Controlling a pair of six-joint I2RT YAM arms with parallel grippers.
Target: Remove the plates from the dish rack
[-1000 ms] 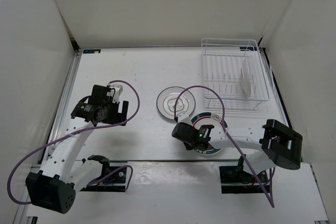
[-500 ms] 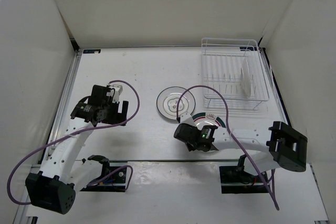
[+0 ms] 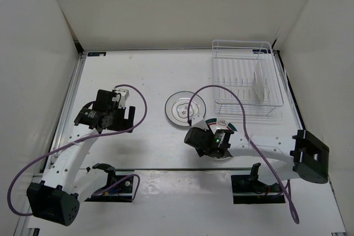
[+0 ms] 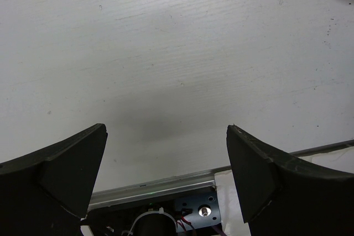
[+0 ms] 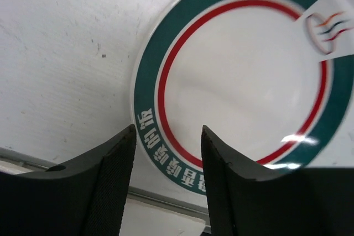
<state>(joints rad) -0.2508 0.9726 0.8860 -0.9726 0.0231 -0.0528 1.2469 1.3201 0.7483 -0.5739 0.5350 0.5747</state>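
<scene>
A white plate with a dark green rim and red ring (image 3: 222, 125) lies flat on the table near the front edge; it fills the right wrist view (image 5: 243, 70). My right gripper (image 3: 217, 146) (image 5: 167, 181) hovers over its near edge, open and empty. A plain white plate with a faint flower centre (image 3: 181, 108) lies flat to its left. The white wire dish rack (image 3: 243, 43) stands at the back right with one white plate (image 3: 258, 88) upright in it. My left gripper (image 3: 128, 117) (image 4: 166, 175) is open and empty over bare table at the left.
A metal rail (image 4: 155, 187) runs along the table's near edge below my left gripper, and also shows in the right wrist view (image 5: 166, 198). Purple cables (image 3: 218, 95) loop from both wrists. White walls enclose the table on three sides.
My right arm's elbow has swung to the right and toward the near edge, while its gripper stays over the green-rimmed plate. The left arm has not moved.
</scene>
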